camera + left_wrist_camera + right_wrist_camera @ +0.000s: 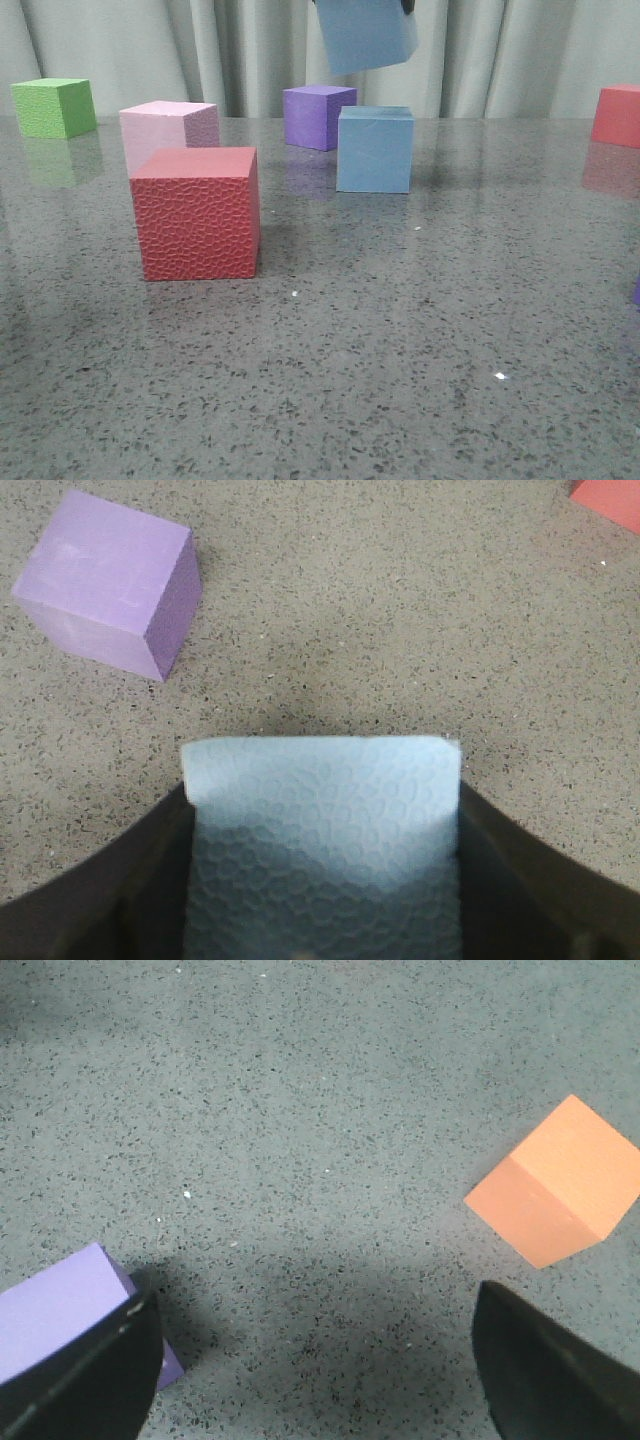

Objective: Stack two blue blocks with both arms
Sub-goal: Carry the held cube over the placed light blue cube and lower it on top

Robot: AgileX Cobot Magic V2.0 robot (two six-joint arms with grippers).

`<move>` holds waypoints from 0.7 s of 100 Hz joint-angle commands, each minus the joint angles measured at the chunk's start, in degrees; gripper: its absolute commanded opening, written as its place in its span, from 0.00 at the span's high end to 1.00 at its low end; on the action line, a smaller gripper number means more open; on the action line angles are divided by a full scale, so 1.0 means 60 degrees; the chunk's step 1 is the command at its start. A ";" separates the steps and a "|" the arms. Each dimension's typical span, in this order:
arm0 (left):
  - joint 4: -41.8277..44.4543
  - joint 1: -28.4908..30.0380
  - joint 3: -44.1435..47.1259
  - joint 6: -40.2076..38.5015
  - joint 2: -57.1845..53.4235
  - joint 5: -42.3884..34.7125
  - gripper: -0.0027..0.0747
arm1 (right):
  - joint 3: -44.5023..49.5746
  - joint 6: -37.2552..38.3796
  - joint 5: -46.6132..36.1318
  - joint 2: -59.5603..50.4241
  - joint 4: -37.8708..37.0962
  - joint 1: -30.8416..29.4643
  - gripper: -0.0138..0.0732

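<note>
One blue block (375,150) rests on the table in front of the purple cube (318,116). The other blue block (365,35) hangs tilted in the air above it, slightly to the left, at the top edge of the front view. My left gripper (322,815) is shut on this raised block (320,830), with a black finger (150,880) pressed against each side. In the front view only a black sliver of that gripper shows. My right gripper (315,1335) is open over bare table, with nothing between its fingers, and does not show in the front view.
A red textured cube (197,212) stands front left, with a pale pink cube (168,130) behind it and a green cube (55,107) far left. A red cube (617,115) sits far right. Beside the right gripper are a purple cube (50,1310) and an orange cube (555,1185).
</note>
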 commanded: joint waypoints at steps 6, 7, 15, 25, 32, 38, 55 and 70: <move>0.0031 -0.0056 -0.0339 -0.0098 -0.0553 -0.0594 0.68 | -0.0249 -0.0085 -0.0545 -0.0039 -0.0212 -0.0063 0.12; 0.0031 -0.0056 -0.0339 -0.0098 -0.0553 -0.0594 0.68 | -0.0249 -0.0085 -0.0545 -0.0039 -0.0212 -0.0063 0.12; 0.0031 -0.0077 -0.0339 -0.0098 -0.0553 -0.0594 0.68 | -0.0249 -0.0085 -0.0545 -0.0039 -0.0212 -0.0063 0.12; 0.0073 -0.0142 -0.0339 -0.0147 -0.0553 -0.0594 0.68 | -0.0249 -0.0085 -0.0556 -0.0039 -0.0212 -0.0063 0.12; 0.0356 -0.0263 -0.0339 -0.0460 -0.0553 -0.0594 0.68 | -0.0249 -0.0085 -0.0564 -0.0039 -0.0212 -0.0063 0.12; 0.0755 -0.0405 -0.0339 -0.0827 -0.0553 -0.0594 0.68 | -0.0249 -0.0085 -0.0587 -0.0039 -0.0212 -0.0063 0.12; 0.1779 -0.0720 -0.0339 -0.1566 -0.0553 -0.0351 0.68 | -0.0249 -0.0085 -0.0603 -0.0039 -0.0204 -0.0063 0.12; 0.1818 -0.0759 -0.0339 -0.1859 -0.0553 -0.0326 0.68 | -0.0249 -0.0085 -0.0603 -0.0039 -0.0165 -0.0063 0.12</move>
